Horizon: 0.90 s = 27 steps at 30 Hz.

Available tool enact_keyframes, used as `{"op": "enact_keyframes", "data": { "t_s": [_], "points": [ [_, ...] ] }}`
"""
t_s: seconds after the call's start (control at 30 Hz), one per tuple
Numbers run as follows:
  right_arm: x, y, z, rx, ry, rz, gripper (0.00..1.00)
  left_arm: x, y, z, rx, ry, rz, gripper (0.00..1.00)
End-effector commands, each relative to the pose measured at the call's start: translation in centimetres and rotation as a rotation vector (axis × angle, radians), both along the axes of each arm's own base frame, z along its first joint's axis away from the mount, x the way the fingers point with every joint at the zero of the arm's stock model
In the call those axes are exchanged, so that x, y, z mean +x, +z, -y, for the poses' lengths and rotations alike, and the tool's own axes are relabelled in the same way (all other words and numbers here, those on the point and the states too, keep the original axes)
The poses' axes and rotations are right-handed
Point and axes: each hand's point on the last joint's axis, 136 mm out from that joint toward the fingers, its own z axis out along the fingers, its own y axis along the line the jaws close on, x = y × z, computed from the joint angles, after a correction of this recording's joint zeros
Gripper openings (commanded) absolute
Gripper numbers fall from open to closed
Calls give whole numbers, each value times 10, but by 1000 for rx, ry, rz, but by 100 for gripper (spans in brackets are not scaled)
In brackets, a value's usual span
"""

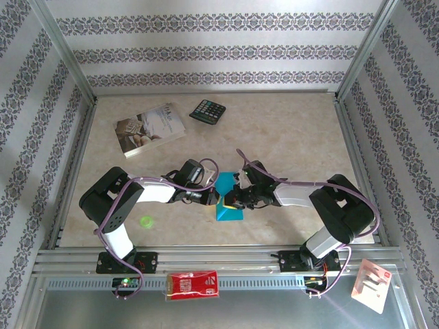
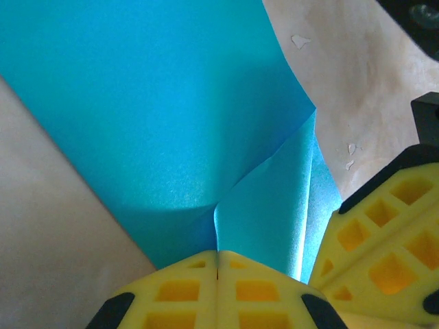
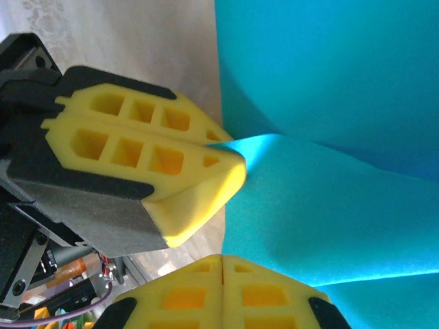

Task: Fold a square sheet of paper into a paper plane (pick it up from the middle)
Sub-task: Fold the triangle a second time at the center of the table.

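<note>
The square sheet of paper is turquoise-blue and sits near the table's front middle, bent and lifted between both grippers. My left gripper is shut, pinching a raised fold of the sheet. From the right, my right gripper is shut too, with the sheet's edge running into its closed tips. The two grippers nearly touch: the left one's yellow fingers show just above the right one's. From above, the left gripper and right gripper meet over the paper. The paper plane is out of view.
A pale printed book lies at the back left and a black calculator behind the middle. A small green object sits by the left arm. A red packet and a white card rest beyond the front rail.
</note>
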Motion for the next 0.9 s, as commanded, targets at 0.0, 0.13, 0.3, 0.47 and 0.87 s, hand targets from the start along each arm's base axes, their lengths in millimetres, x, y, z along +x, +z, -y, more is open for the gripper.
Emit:
{"op": "enact_keyframes", "data": {
  "t_s": [0.0,0.13,0.3,0.47,0.87],
  "points": [
    [22,7,2,4,-49,38,2,-18,-41,-37,206,39,-88,0],
    [33,6,8,-2,-59,44,2,-18,-41,-37,207,38,-88,0],
    [37,-5,14,-14,-62,22,2,-16,-39,-36,203,40,-83,0],
    [37,-8,17,-15,-64,12,2,-16,-38,-36,203,41,-85,0],
    [28,-8,18,-15,-55,1,2,-17,-40,-36,202,40,-85,0]
  ]
}}
